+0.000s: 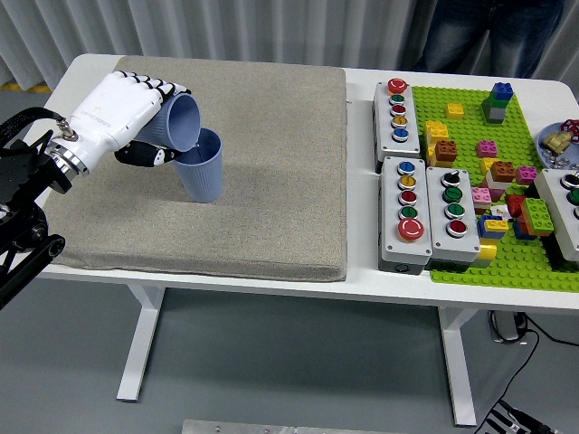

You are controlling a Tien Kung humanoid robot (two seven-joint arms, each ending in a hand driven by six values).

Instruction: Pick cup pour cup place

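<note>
White table [362, 280], beige mat [271, 181] over its left part, four grey button boxes [404, 211] beside a green brick baseplate [470, 262] strewn with coloured bricks, person [488, 36] standing behind.

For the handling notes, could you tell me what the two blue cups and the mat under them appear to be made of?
The tilted cup in the left hand and the standing cup both look like matte plastic: uniform blue, thin ribbed walls, no glaze shine. The mat looks like woven fabric over soft padding, judging by its speckled beige weave and rounded thick edge.
</note>
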